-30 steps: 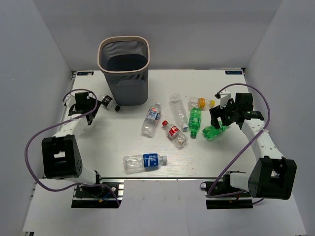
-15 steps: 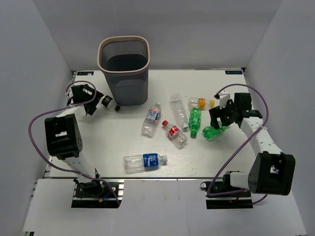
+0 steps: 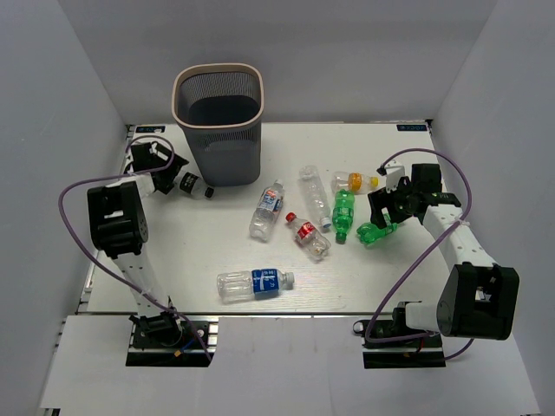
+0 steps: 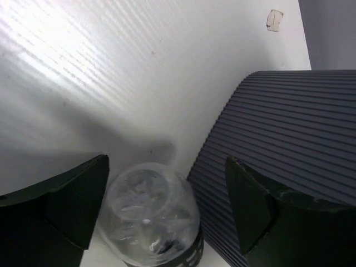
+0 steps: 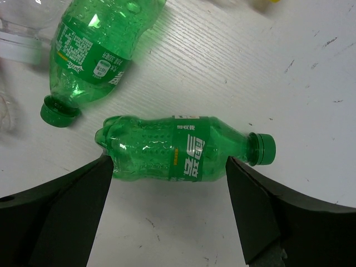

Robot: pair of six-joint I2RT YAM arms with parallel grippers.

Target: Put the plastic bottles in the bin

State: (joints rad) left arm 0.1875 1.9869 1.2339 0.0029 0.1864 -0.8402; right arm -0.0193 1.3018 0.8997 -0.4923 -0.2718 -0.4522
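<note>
Comparing views, the left wrist camera shows the left gripper (image 4: 167,167) spread astride a clear bottle (image 4: 150,214) lying just beside the bin (image 4: 289,139) wall; overhead, that finger gap is unreadable. The right wrist camera shows the right gripper (image 5: 169,167) spread above a green bottle (image 5: 178,149) lying flat. Overhead count: one bin, eight bottles (image 3: 253,283) on the table (image 3: 390,277), comprising two green, one orange-capped bottle (image 3: 354,182) and five clear.

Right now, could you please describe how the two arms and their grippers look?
Both the left arm and right arm have white links, boxy black joint housings and a looping purple cable. The left gripper and right gripper are black, with two broad wedge-shaped fingers.
</note>
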